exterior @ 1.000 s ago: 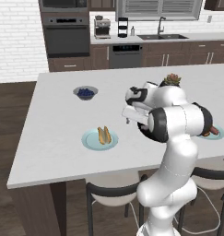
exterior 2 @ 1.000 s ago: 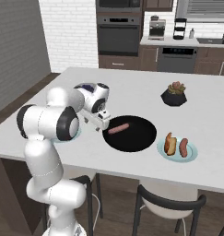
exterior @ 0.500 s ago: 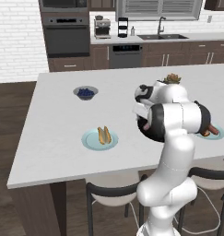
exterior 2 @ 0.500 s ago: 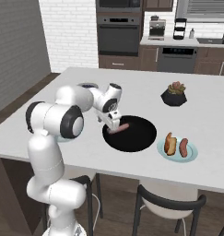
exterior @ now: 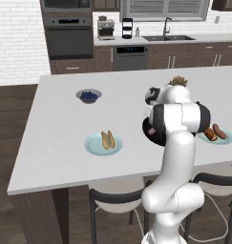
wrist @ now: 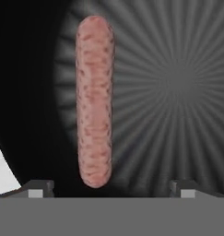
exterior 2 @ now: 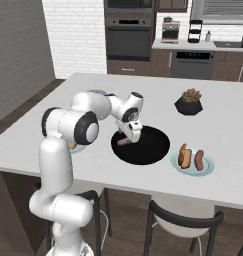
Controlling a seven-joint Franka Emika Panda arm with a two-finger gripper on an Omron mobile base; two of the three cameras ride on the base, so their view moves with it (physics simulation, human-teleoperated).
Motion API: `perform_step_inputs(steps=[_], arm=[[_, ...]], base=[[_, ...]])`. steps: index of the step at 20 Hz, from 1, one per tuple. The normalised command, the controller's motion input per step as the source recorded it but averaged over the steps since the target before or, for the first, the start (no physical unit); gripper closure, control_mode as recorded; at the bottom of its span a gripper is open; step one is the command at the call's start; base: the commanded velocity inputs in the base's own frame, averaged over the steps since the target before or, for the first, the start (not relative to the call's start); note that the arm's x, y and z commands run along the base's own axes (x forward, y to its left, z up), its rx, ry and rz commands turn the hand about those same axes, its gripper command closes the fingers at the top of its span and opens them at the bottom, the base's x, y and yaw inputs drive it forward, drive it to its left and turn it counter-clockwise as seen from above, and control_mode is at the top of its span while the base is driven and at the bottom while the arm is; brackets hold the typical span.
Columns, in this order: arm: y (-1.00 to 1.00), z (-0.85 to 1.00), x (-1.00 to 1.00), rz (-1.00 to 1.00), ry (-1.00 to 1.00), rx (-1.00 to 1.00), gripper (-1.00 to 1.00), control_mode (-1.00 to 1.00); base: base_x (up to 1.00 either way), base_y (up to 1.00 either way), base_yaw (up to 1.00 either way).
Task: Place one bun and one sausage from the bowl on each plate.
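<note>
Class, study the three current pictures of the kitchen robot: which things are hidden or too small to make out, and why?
- Bowl, left base view: the arm covers most of it.
- Left plate, right base view: the arm hides its food.
- Gripper, right base view: too small to judge the jaws.

I see a pink sausage point(wrist: 94, 106) with darker red-brown speckles, lying on the black bowl point(wrist: 178, 83), which has grey lines like rays from its centre. The two plates point(exterior: 93, 145) point(exterior 2: 208, 167) are pale blue-green. One bun point(exterior: 107, 139) is golden brown. The counter point(exterior: 55, 124) is light grey, and the blueberries point(exterior: 89, 95) are dark blue.
</note>
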Motion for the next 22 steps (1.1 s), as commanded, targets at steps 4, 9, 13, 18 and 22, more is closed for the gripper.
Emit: perform_step_inputs(steps=[4, 9, 13, 18, 22], arm=[[-0.03, -0.49, 0.17, 0.0, -0.03, -0.06, -1.0, -1.0], [-0.1, -0.23, 0.39, 0.0, 0.0, 0.0, -1.0, -1.0], [-0.06, -0.24, 0.21, 0.0, 0.0, 0.0, -1.0, -1.0], [0.0, -0.07, 0.0, 0.0, 0.0, 0.0, -1.0, -1.0], [0.0, 0.0, 0.0, 0.0, 0.0, 0.0, 1.0, -1.0]], base=[[0.0, 0.0, 0.0], [0.0, 0.0, 0.0], [0.0, 0.0, 0.0], [0.0, 0.0, 0.0], [0.0, 0.0, 0.0]])
